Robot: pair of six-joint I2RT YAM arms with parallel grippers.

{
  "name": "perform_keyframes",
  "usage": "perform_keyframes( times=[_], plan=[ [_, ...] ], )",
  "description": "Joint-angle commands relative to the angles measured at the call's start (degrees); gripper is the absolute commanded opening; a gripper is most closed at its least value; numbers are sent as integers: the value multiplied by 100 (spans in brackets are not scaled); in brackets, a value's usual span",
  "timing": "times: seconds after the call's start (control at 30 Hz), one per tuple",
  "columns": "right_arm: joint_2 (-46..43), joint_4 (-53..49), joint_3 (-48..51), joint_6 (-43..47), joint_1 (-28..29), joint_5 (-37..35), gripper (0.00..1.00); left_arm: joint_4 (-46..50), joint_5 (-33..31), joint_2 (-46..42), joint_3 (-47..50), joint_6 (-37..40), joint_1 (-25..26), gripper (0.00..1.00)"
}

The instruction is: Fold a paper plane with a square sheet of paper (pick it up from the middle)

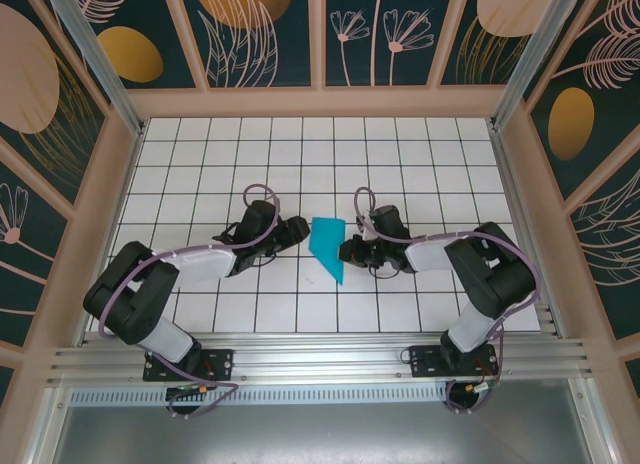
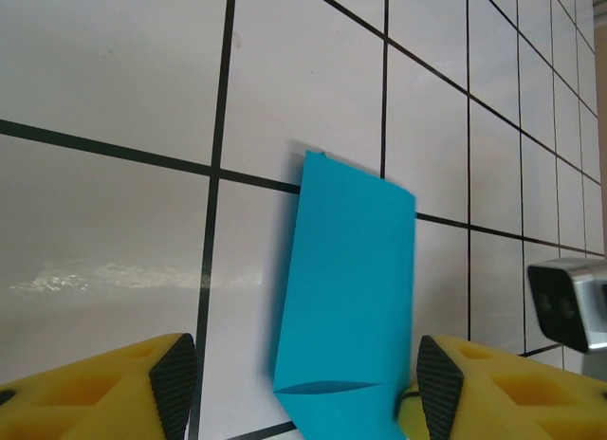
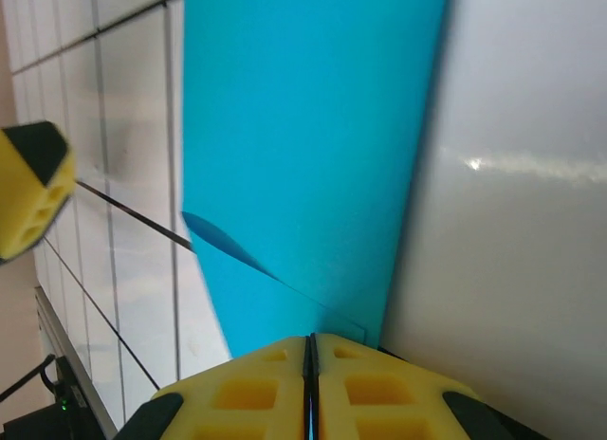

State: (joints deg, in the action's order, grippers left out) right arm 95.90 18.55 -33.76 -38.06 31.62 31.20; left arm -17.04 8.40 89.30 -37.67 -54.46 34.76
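Seen from above, a sheet of paper point(image 1: 328, 246) lies at the centre of the frame on a glossy white table point(image 1: 200, 164) ruled into squares by thin black lines. The sheet is plain teal-blue and already folded into a narrower shape. It is broad at its upper end and tapers to a point toward the bottom of the picture.

The left gripper point(image 1: 298, 232) sits just left of the sheet. In the left wrist view its jaws stand apart, the yellow fingers with their black rubber pads point(image 2: 175, 383) at the lower corners of the frame. The paper point(image 2: 346, 288) is in the middle, reaching down between them, and neither pad seems to touch it.

The right gripper point(image 1: 348, 250) meets the sheet from the right. In the right wrist view the right gripper point(image 3: 310, 383) is pressed closed at the bottom centre, its two yellow fingers meeting in a thin seam. The paper point(image 3: 303, 155) runs straight into that seam, so it appears pinched by one edge. This close view does not settle whether the sheet is lifted clear of the table.

The paper looks very light, thin and limp where single. It should be stiffer along the creases, one of which shows as a dark diagonal line low in both wrist views. It should bend or tear easily and could slide on the shiny tabletop. A hold on a folded, layered edge, with the second claw taking the opposite side, is probably safest.
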Motion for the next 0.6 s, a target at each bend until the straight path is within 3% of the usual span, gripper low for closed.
perform_keyframes(
  times=[0.0,0.57],
  plan=[
    [154,342,109,-43,-181,84,12,-212,220,94,-168,-92,-36,66],
    [333,896,555,-403,-288,64,13,-122,1101,817,-520,-581,4,63]
  ],
)
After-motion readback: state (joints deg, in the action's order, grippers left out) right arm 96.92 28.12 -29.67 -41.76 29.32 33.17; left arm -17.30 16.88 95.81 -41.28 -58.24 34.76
